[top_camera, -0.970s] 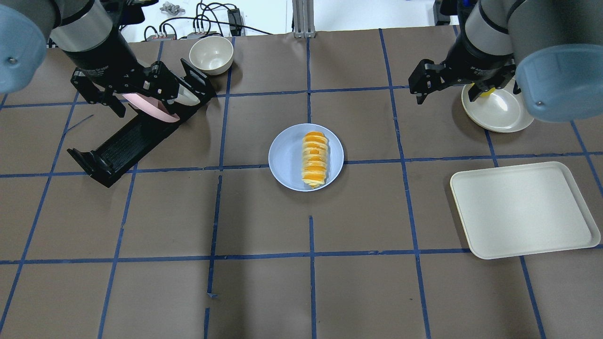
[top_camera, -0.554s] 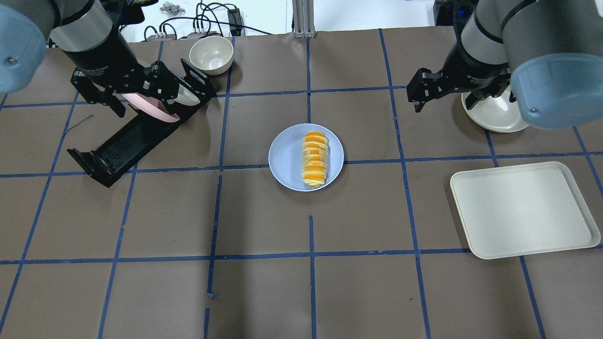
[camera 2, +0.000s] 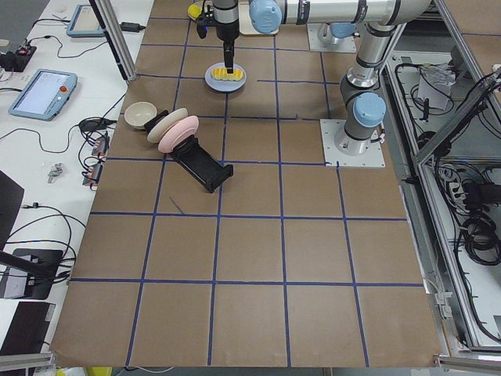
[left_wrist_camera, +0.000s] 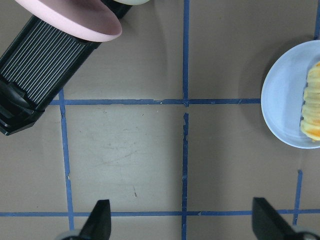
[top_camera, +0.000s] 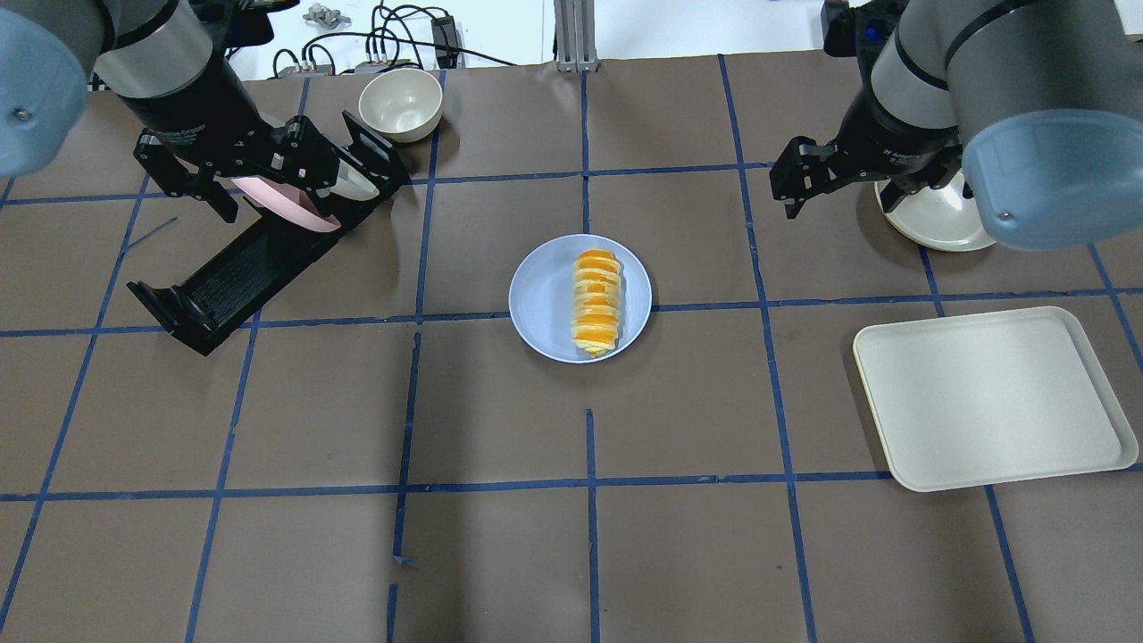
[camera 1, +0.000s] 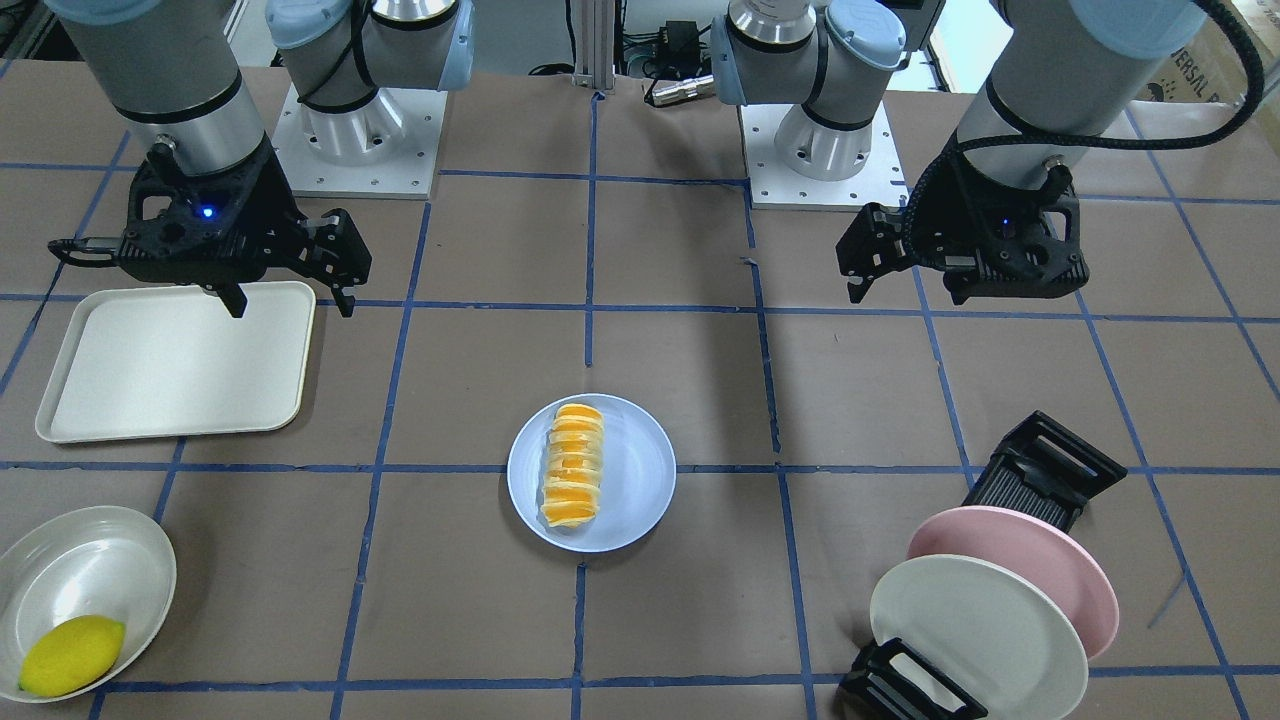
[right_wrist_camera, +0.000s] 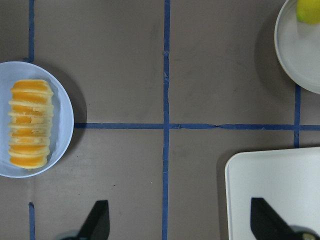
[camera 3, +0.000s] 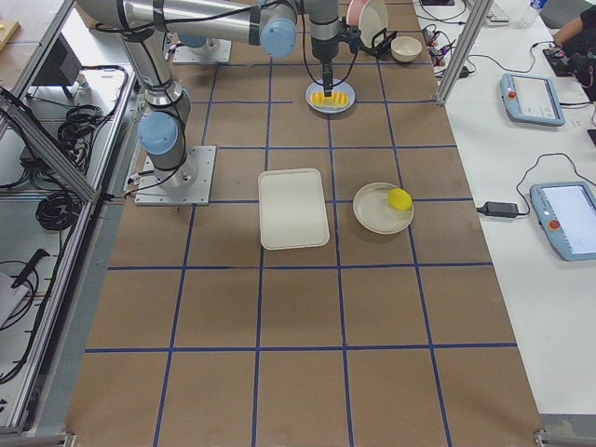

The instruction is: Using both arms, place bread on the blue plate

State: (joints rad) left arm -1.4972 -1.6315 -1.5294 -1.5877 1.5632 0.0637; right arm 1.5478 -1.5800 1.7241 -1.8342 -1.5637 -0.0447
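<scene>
The bread, striped orange and cream, lies on the blue plate at the table's middle. It also shows in the front view, on the plate. My left gripper is open and empty, hovering over bare table to the plate's left. My right gripper is open and empty, well to the plate's right. The left wrist view shows the plate at its right edge. The right wrist view shows the bread at its left edge.
A black rack holds a pink plate and a white plate. A cream bowl stands behind it. A white tray lies on the right. A white plate holds a yellow lemon.
My right arm has shifted slightly, and its elbow now hides more of the white plate and the lemon. The left arm, the bread and the blue plate have not moved.
</scene>
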